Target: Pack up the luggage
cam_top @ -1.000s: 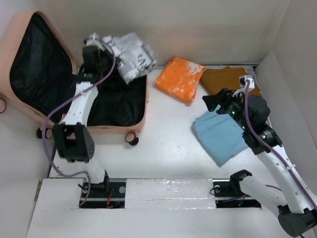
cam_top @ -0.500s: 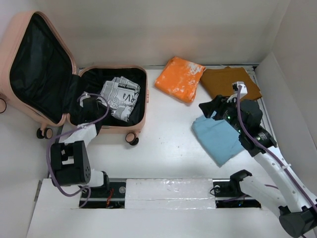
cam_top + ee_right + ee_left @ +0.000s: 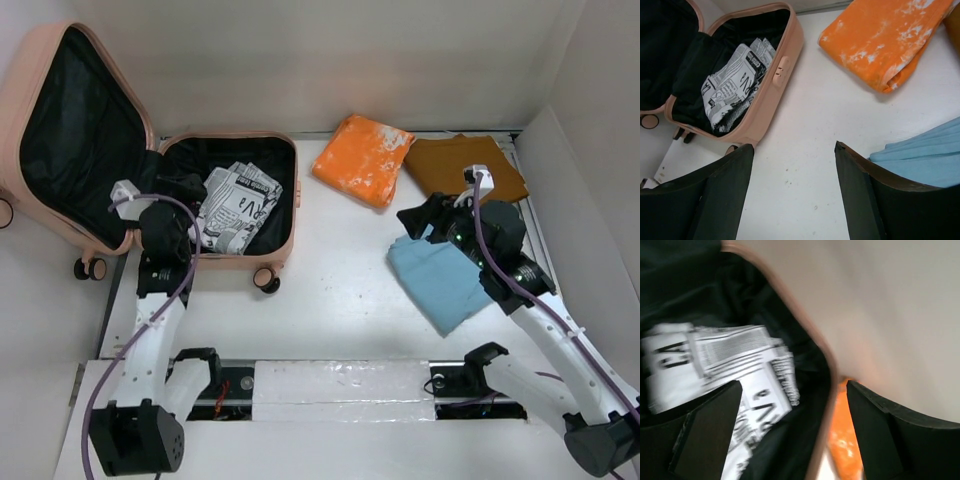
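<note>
The pale pink hard-shell suitcase (image 3: 232,263) lies open at the far left of the counter (image 3: 340,290), black-lined, with a newsprint-patterned cloth (image 3: 238,205) inside. We hold our left fingers (image 3: 707,432) spread and empty above it, and our right fingers (image 3: 715,200) spread over the counter.

White counter (image 3: 340,290), open peach-pink luggage (image 3: 296,190) under left tool (image 3: 792,432), orange cloth (image 3: 364,158), mustard-brown cloth (image 3: 455,165), blue cloth (image 3: 440,285) around right tool (image 3: 790,195)

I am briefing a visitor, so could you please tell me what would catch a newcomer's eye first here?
The open peach-pink luggage at far left stands out, with a newspaper-print garment lying in its base half. To its right lie an orange cloth, a brown cloth and a blue cloth.
</note>
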`<state>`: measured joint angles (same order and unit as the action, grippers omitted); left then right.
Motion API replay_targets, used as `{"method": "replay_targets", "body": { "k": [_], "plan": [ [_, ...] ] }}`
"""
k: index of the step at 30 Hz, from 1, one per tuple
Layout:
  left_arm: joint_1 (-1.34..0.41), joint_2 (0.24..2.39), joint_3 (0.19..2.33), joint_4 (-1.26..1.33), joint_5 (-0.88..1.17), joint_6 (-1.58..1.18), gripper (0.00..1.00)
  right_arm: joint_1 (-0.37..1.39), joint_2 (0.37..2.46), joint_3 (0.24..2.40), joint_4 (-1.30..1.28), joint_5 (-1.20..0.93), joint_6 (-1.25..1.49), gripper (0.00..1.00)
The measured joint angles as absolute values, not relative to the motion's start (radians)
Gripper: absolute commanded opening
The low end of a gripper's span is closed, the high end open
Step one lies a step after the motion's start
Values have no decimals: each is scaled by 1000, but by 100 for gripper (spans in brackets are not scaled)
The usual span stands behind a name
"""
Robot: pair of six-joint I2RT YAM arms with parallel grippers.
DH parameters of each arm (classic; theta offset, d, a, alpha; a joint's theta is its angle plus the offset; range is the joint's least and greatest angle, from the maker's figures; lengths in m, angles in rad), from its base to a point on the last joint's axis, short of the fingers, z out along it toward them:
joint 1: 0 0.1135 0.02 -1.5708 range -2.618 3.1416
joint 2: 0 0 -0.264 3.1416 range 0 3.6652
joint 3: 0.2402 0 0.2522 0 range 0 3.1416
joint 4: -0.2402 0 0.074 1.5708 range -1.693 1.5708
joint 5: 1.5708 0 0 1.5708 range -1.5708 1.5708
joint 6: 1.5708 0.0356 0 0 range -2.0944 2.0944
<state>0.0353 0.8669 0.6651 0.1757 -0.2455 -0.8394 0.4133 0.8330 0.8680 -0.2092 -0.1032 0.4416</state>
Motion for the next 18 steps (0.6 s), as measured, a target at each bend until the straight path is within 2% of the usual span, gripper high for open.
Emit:
{"method": "replay_targets", "body": {
  "k": [4,6,9,11,13,18],
  "plan": [
    [-20,945,725,244,-178,-812,77,420,841,868,-210,-97,443,72],
    [-171,1028,777,227,-230,-779,77,420,841,868,-209,-81,445,72],
    [-479,1272,971,197,-327,-724,77,420,851,878,-216,-59,446,72],
    [-606,1436,1127,192,-334,-713,74,420,861,898,-224,-43,446,72],
    [-653,1578,1266,174,-310,-725,74,420,865,921,-234,-27,446,72],
    [-639,1934,1571,167,-276,-823,73,420,849,952,-238,17,445,73]
  ]
}}
